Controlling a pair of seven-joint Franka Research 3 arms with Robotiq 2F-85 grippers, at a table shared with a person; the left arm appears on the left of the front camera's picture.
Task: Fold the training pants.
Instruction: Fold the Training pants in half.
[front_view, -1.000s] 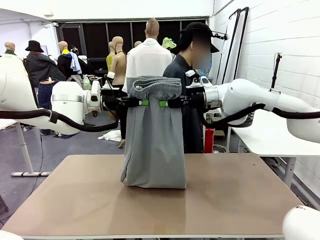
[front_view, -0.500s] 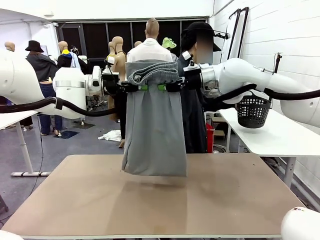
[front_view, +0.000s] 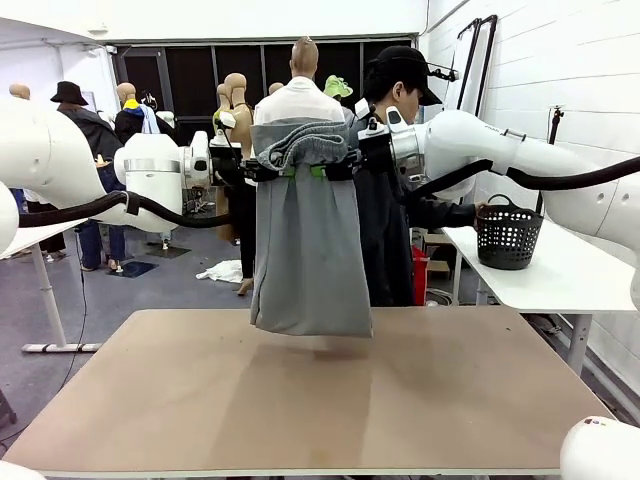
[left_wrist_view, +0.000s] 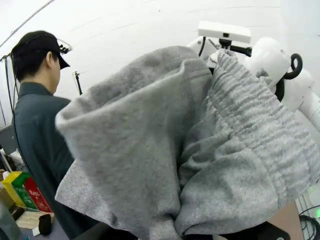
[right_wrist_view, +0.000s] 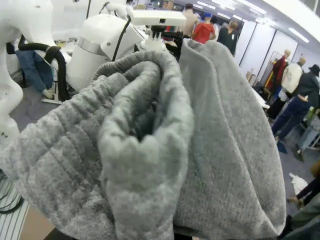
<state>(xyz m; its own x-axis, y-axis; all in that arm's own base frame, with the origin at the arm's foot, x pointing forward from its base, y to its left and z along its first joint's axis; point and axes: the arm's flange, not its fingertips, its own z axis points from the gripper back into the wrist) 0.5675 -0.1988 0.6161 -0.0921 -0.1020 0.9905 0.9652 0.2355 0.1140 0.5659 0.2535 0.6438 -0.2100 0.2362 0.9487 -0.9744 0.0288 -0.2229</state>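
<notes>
The training pants (front_view: 305, 250) are light grey jersey and hang folded in the air, with the gathered waistband bunched on top. Their lower edge swings a little above the table (front_view: 300, 400). My left gripper (front_view: 282, 172) comes in from the left and is shut on the upper left edge of the cloth. My right gripper (front_view: 324, 171) is shut on the upper right edge, close beside the left one. In the left wrist view the training pants (left_wrist_view: 165, 150) cover my fingers. The grey folds of the training pants (right_wrist_view: 150, 150) hide the fingers in the right wrist view too.
A person (front_view: 395, 200) in dark clothes and a black cap stands just behind the pants at the table's far side. One of their hands is on a black mesh basket (front_view: 507, 235) on the white side table (front_view: 560, 270) at the right.
Both arms have lifted the pants higher and slightly away; the lower edge has come off the table. The black basket now stands lower on the side table.
</notes>
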